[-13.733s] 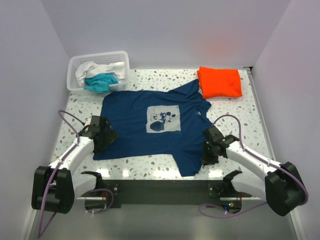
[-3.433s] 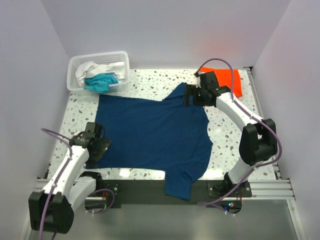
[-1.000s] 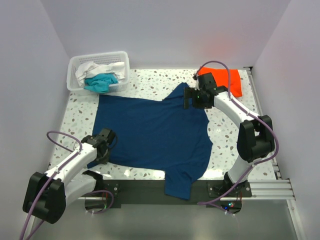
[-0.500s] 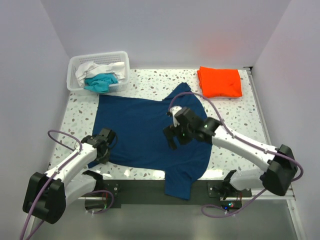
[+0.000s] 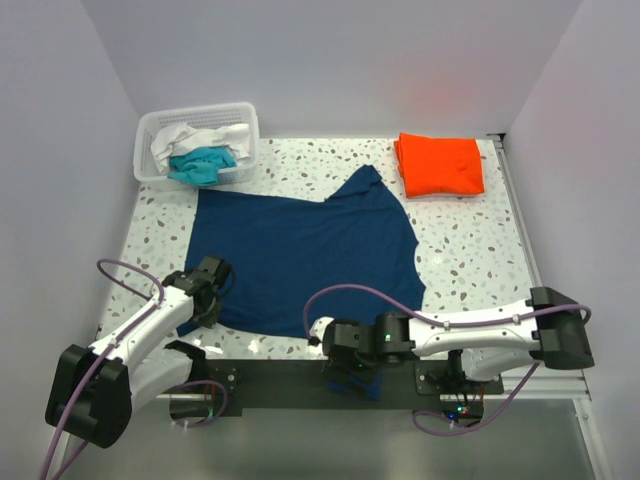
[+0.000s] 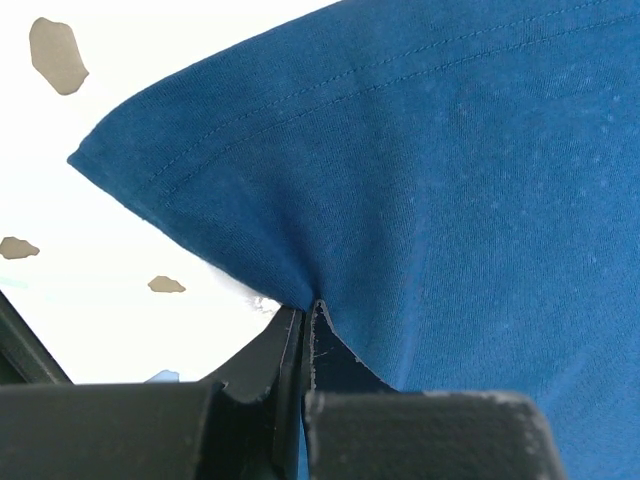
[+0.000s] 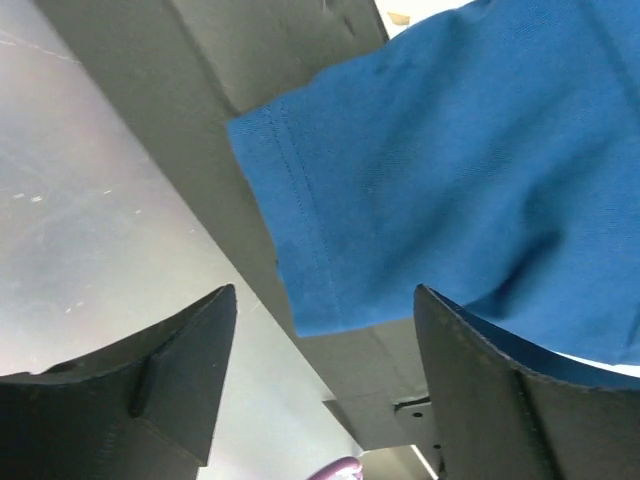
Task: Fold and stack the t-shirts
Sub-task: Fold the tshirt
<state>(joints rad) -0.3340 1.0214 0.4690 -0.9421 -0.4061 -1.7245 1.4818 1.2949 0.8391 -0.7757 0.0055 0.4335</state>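
A dark navy t-shirt [image 5: 300, 250] lies spread flat on the speckled table [image 5: 470, 250], with one sleeve hanging over the near edge. My left gripper [image 5: 205, 292] sits at the shirt's near-left hem corner. In the left wrist view it [image 6: 303, 312] is shut on a pinch of navy cloth [image 6: 450, 180]. My right gripper [image 5: 345, 358] reaches low across the near edge, over the hanging sleeve. Its jaws [image 7: 322, 295] stand open, and the sleeve's hem [image 7: 310, 260] hangs between them, untouched. A folded orange t-shirt [image 5: 440, 165] rests at the far right.
A white slatted basket [image 5: 150, 125] at the far left corner holds a white shirt [image 5: 190, 135] and a teal one [image 5: 205, 163]. A black frame rail [image 5: 270, 375] runs along the near edge under the sleeve. White walls close in the table on three sides.
My right arm swung from the shirt's far edge by the orange shirt, across the middle, down to the hanging sleeve at the near edge. My left gripper closed on the hem corner.
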